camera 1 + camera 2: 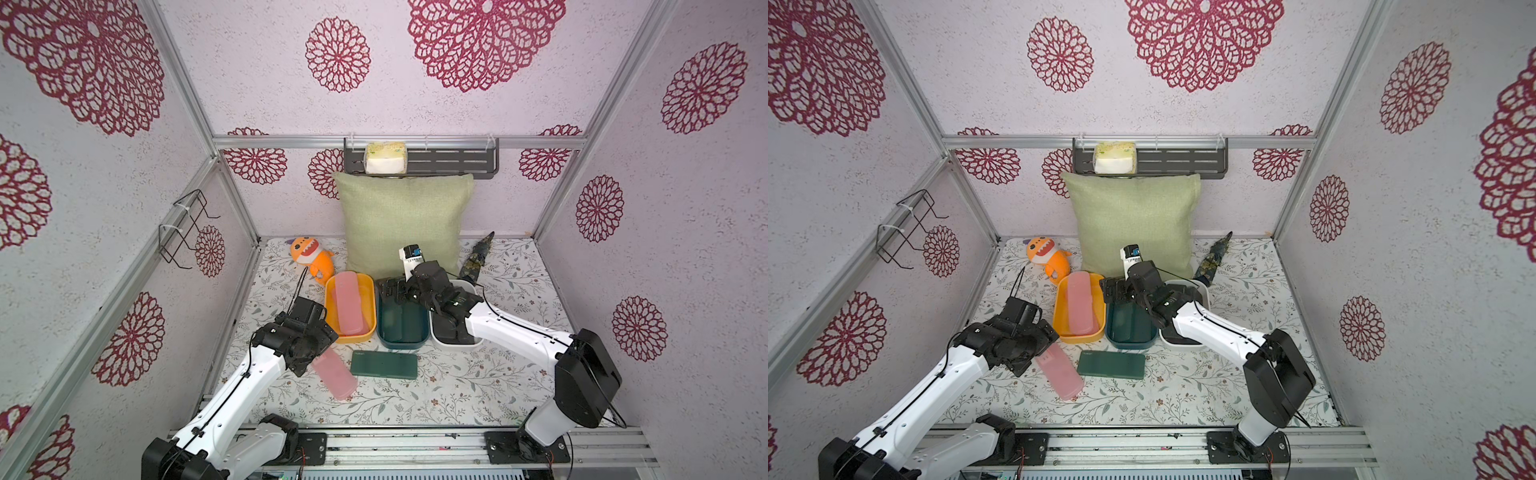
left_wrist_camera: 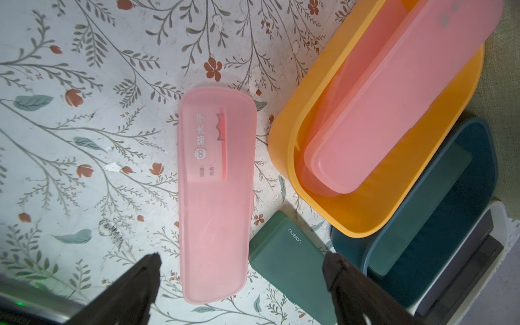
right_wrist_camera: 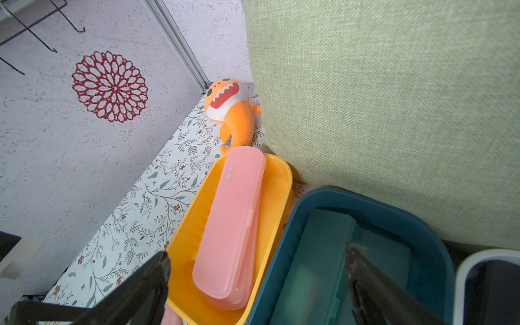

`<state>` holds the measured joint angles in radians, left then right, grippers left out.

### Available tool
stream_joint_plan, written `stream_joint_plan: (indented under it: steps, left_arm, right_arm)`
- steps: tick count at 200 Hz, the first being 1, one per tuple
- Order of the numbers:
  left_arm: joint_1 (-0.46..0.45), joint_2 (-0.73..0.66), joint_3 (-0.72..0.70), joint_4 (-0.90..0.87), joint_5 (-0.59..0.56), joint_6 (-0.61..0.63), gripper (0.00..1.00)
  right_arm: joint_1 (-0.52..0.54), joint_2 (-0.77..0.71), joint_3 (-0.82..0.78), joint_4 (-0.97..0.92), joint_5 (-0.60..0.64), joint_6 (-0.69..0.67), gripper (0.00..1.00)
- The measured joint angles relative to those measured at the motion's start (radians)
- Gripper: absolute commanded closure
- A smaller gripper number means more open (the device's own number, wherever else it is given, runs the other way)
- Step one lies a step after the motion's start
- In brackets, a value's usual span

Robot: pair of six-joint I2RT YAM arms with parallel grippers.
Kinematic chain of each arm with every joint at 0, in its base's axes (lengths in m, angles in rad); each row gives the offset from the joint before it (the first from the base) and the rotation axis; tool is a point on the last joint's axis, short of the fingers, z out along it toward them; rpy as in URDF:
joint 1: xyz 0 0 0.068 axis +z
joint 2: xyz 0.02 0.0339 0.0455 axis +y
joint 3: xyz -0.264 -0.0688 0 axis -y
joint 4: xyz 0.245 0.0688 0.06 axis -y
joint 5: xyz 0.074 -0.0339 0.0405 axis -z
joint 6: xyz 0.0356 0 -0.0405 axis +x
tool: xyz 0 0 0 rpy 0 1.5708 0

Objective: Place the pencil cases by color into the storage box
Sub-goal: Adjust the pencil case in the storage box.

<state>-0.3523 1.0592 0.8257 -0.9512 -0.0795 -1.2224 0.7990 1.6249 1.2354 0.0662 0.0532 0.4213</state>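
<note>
Pink pencil case [image 2: 216,194], translucent, flat, round-cornered, beside matte green pencil case [image 2: 287,267], both jaws wide

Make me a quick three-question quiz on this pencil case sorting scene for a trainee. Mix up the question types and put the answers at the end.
1. True or false: the left gripper is gripping the translucent pink plastic pencil case that lies on the floral table.
2. Which colour is the rounded plastic tub that already holds other pink cases? A yellow, B teal, C white.
3. Fill in: ___ pencil cases lie on the table outside the tubs.

Key:
1. False. Its jaws stand open and are not closed on the case.
2. A.
3. Two: the pink one and the dark green flat plastic case.
</note>
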Motion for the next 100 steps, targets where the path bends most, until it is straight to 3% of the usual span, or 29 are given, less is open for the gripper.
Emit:
stream_joint_plan:
  steps: [50,75,100]
  left_arm:
    - [-0.003,0.016,-0.026,0.018,-0.043,-0.039,0.03]
    - [0.001,0.012,-0.026,0.02,-0.08,-0.037,0.03]
    - [0.036,0.01,-0.026,0.026,-0.092,-0.016,0.03]
  right_arm:
    - [0.013,0.22,0.232,-0.067,-0.074,-0.01,0.15]
    - [0.024,0.361,0.375,-0.119,-0.098,-0.026,0.42]
    - [0.027,0.49,0.542,-0.18,-0.126,-0.043,0.6]
